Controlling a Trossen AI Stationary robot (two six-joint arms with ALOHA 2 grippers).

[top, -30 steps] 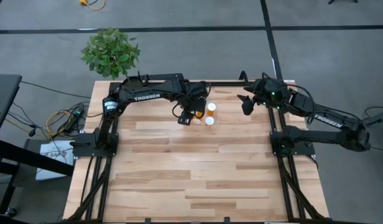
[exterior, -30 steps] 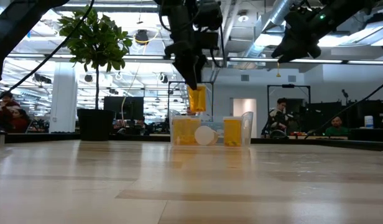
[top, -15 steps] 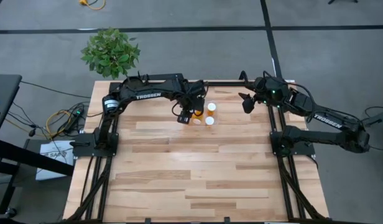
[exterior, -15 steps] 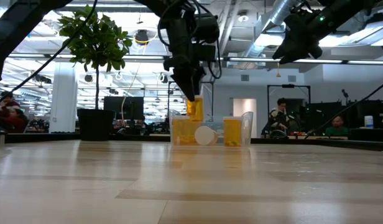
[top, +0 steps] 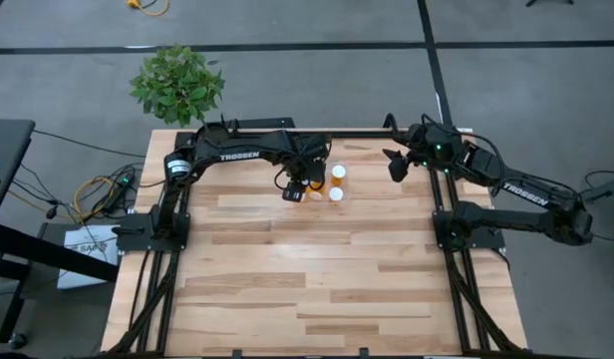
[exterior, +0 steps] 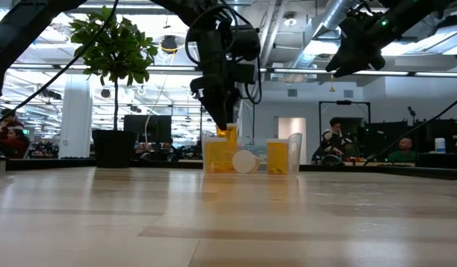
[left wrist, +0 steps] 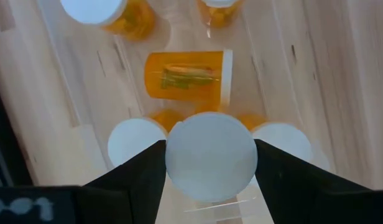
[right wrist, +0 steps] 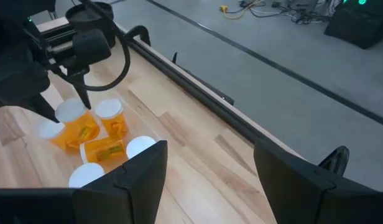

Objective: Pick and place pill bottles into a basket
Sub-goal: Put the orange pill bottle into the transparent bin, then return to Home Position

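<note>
- The left gripper (left wrist: pixel 210 163) sits low over the basket (exterior: pixel 294 152) at the far middle of the table (top: pixel 317 269), fingers narrowed round the white cap of a pill bottle (left wrist: pixel 210 155). It holds the bottle by the top, prob. so the body can drop straight down between the ones already inside.
- In the low view that bottle's orange body is down at rim level, so the placing step looks nearly done; release not yet made.
- Other pill bottles are in the basket: upright ones either side of the held one show only white caps, and a tipped bottle (left wrist: pixel 188 76) lies on its side w/ greenish pills visible through the wall.
- The exact count is hard to tell; caps overlap.
- The right gripper (top: pixel 395 165) hangs above the table's far right edge, well apart from the basket, fingers partway open and holding nothing. It appears to be waiting, kept out of the left arm's path.
- Materials: bottles are translucent orange plastic cylinders w/ smooth round white caps. The basket is clear plastic, low-walled, faint against the wood.
- The table is pale butcher-block w/ visible grain strips.
- A leafy potted plant (top: pixel 177 85) stands off the table's far left corner.
</note>
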